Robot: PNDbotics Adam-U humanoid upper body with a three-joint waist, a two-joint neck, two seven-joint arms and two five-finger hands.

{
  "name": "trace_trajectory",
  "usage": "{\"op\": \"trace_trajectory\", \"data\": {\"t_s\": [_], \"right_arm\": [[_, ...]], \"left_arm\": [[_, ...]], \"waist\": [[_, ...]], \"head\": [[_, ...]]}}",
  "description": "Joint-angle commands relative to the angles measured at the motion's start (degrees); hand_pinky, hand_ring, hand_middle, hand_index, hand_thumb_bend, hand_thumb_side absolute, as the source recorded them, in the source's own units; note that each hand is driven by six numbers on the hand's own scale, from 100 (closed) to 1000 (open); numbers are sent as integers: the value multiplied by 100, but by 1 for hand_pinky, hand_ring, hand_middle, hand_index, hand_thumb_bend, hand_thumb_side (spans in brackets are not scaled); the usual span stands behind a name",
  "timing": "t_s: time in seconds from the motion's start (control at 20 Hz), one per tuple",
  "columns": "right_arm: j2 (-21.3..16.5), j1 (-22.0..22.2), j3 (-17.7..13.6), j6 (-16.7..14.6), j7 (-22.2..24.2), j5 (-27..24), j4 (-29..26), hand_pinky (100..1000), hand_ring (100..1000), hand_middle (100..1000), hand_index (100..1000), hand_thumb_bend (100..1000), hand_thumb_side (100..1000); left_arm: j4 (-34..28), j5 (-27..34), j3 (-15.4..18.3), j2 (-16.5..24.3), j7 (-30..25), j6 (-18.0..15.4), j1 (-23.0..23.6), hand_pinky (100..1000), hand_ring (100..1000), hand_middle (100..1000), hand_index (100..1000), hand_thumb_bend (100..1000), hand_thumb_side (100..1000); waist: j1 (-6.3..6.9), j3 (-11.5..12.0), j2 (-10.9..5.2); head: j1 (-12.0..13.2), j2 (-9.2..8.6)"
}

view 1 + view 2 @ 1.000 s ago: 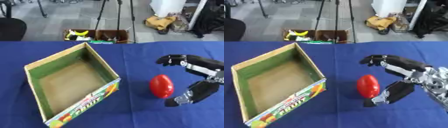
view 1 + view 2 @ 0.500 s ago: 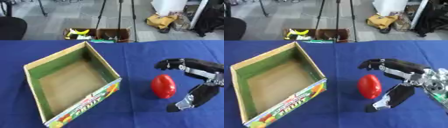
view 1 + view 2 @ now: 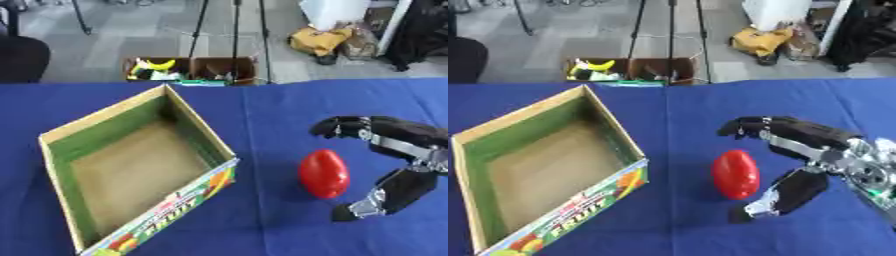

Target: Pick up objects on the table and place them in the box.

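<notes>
Red egg-shaped object [image 3: 324, 173] lying on the blue tabletop [image 3: 262, 110], right of the empty box [image 3: 131, 172]; right robot hand [image 3: 798, 150] open around it, not yet gripping. Transfer remains undone.

Red egg-shaped object [image 3: 324, 173] glossy, smooth, plastic-looking. Box [image 3: 129, 202] matt cardboard, printed paper outside, green inner walls. Table [image 3: 280, 110] covered in matt blue cloth. Right hand [image 3: 815, 150] black plastic, silver metal joints.
</notes>
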Motion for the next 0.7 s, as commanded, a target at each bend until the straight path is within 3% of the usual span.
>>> {"op": "trace_trajectory", "data": {"t_s": [0.05,0.7], "right_arm": [[-233,-48,-85,29,-159,161,-4,864,880,922,975,733,612],[-286,-105,-39,-26,-99,157,148,863,879,922,980,725,588]], "left_arm": [[-59,9,8,140,1,-32,-26,203,549,594,668,100,869],[-6,0,-2,159,-2,-129,-29,202,549,595,668,100,863]], "waist": [[-10,11,-106],[48,128,69]], "head": [[-5,-92],[-73,-217]]}}
